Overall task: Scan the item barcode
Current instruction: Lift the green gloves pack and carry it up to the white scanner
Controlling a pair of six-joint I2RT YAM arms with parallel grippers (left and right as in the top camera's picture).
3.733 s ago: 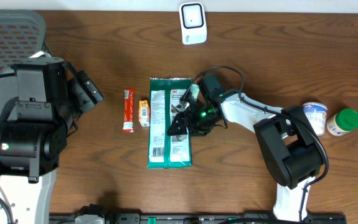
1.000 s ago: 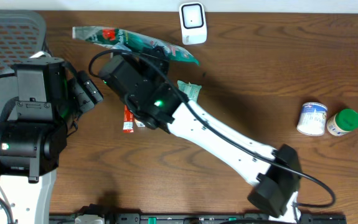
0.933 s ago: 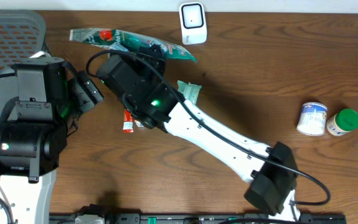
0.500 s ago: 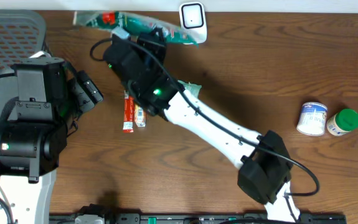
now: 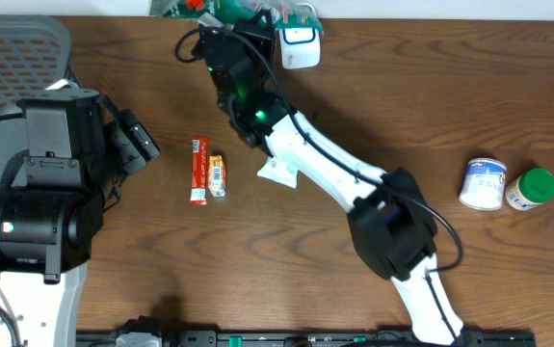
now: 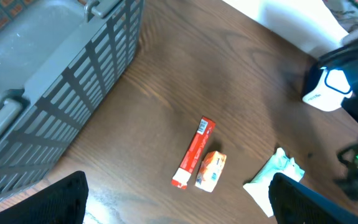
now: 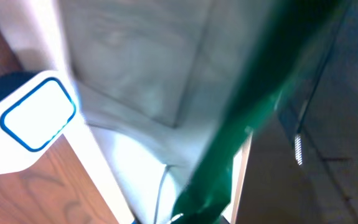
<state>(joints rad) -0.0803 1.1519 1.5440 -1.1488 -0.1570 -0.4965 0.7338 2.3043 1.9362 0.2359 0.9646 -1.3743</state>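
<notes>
- Green film fills much of the right wrist view. This is the green packet (image 7: 253, 106), blurred and seen nearly edge-on. Overhead it hangs across the table's 12 o'clock edge, partly cut off by the frame.
- The right gripper (image 5: 233, 21) is pinched tight on that packet. The arm's dark head hides exactly where the fingers bite.
- The white scanner (image 5: 299, 43) stands just toward 3 o'clock of the gripper, close beside the packet's end. Whether they touch cannot be told.
- The step in hand appears to be presenting the barcode to the scanner. The packet's barcode shows in no view, so the printed face probably needs turning toward the blue-ringed window.
- To do it well, keep the film taut rather than sagging. Bring it near the window without knocking the scanner, then hold steady.
- The left gripper (image 5: 142, 145) waits at 9 o'clock with fingers spread wide, holding nothing.
- The surface is a dark brown wood-grain table (image 5: 402, 96), flat and matte.
- Near the table's centre a red stick sachet (image 5: 197, 171) and a small orange packet (image 5: 218, 175) lie side by side. A pale crumpled sachet (image 5: 278, 172) lies toward 3 o'clock of them.
- Far out at 3 o'clock, a white cup (image 5: 484, 183) and a green-capped bottle (image 5: 530, 189) stand just beside each other.
- A grey mesh basket (image 6: 42, 81) sits at 10 o'clock, beside the left arm.
- Beyond the far edge only a pale strip of the room shows.
</notes>
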